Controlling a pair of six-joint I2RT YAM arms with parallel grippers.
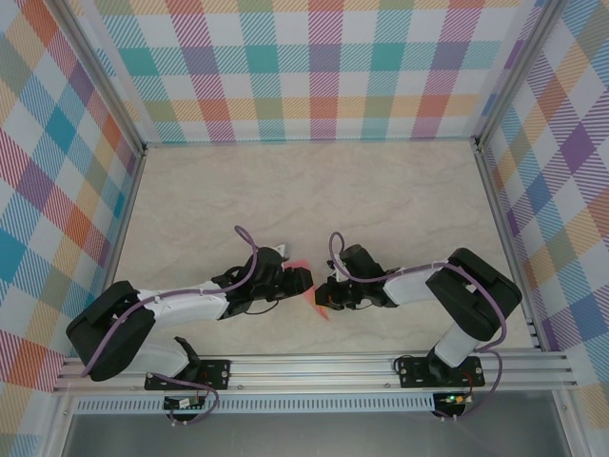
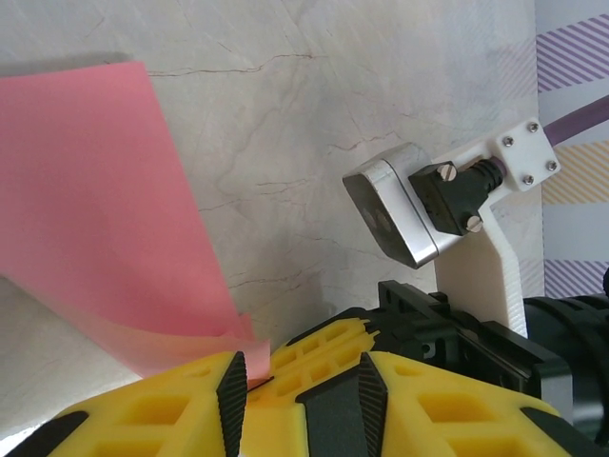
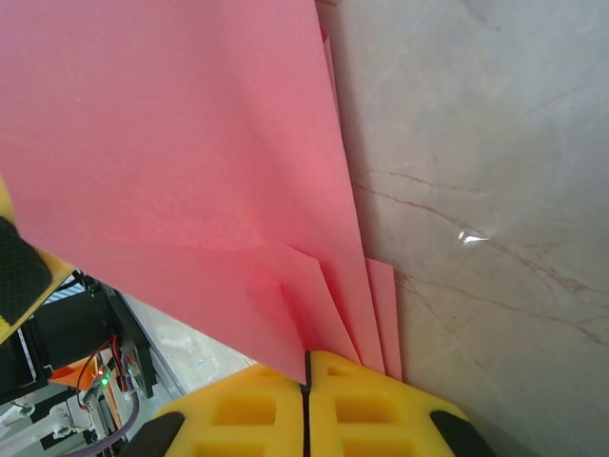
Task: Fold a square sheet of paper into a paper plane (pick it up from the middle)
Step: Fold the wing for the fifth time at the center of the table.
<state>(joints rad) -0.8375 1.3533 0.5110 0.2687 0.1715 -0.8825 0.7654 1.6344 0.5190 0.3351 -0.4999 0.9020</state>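
The left arm (image 1: 181, 307) stretches in from eight o'clock, the right arm (image 1: 419, 281) from four, meeting low over the desk (image 1: 285, 190). The right fingers (image 3: 371, 414) clench the folded paper (image 3: 171, 143); the left fingers (image 2: 143, 419) stand parted beside it.

The sheet of paper (image 3: 190, 143) is thin, matt and smooth. The bench (image 3: 495, 171) is smooth, marble-patterned, slightly glossy. The left pincer (image 2: 300, 381) and right pincer (image 3: 306, 386) are matt yellow plastic; the left's 2 pads (image 2: 231, 400) are ribbed black.
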